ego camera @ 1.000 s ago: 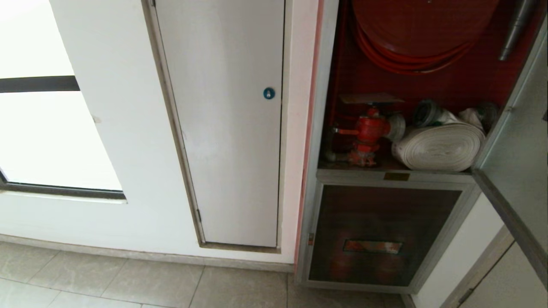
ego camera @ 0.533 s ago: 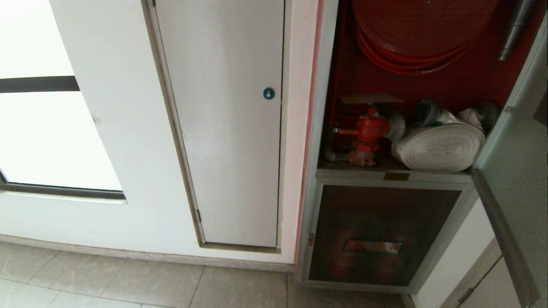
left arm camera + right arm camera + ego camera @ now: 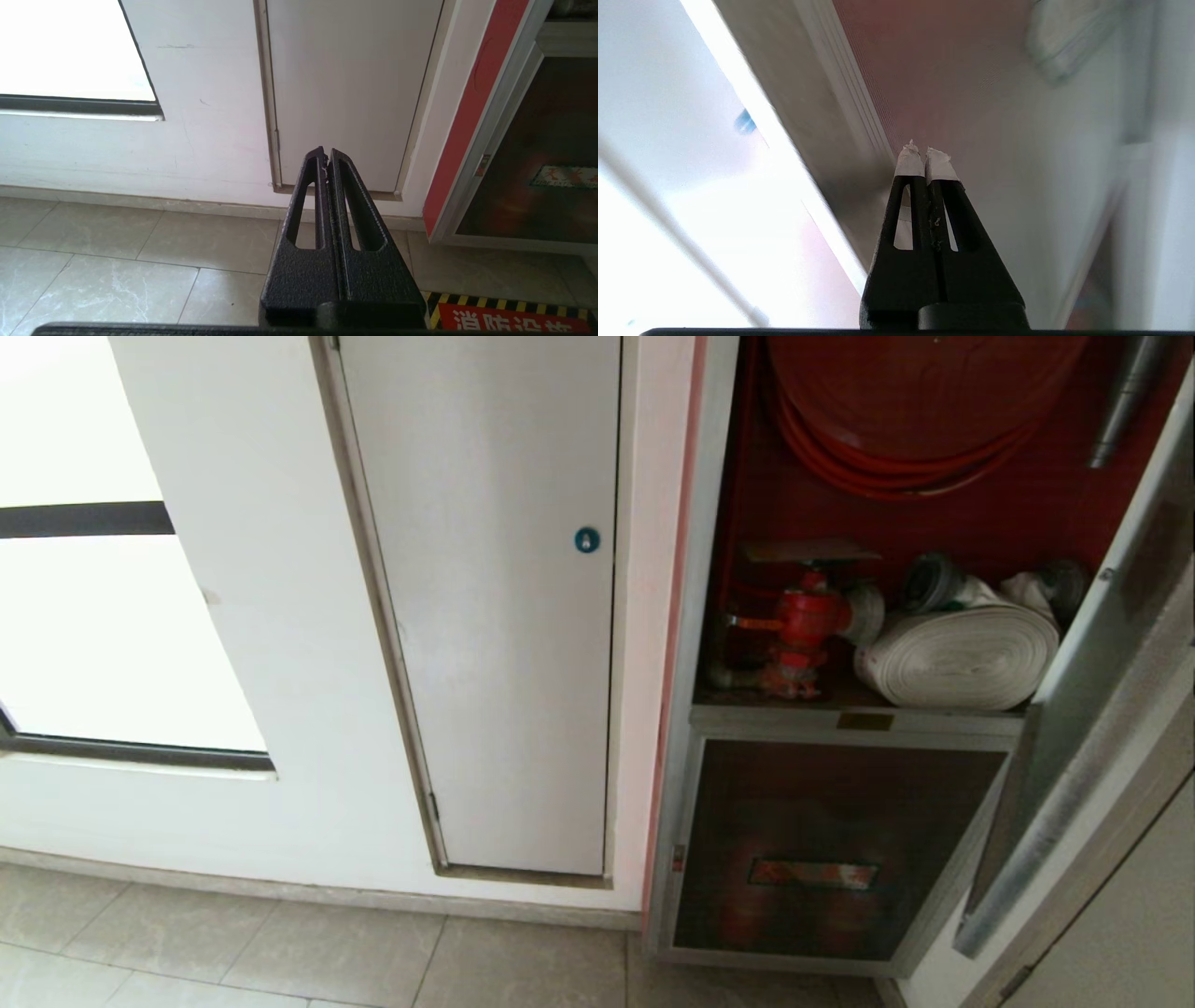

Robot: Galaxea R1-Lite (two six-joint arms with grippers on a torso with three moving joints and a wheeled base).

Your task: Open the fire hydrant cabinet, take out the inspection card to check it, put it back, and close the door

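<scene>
The fire hydrant cabinet (image 3: 840, 616) stands open, its door (image 3: 1092, 728) partly swung across the right side: the closing step, by appearance. The right gripper (image 3: 926, 154), fingers pressed together and empty, sits close against the door's glass; the next move likely calls for a steady push until latched. The left gripper (image 3: 326, 156), likewise closed and empty, is parked low; the inspection card is not visible.

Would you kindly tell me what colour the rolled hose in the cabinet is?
White; the rolled hose shows best in the head view.

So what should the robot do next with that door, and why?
Probably push the door fully shut with the right end effector. It stands ajar, the white rolled hose inside the fire hydrant cabinet shows, and the shut tips sit close to its panel.
</scene>
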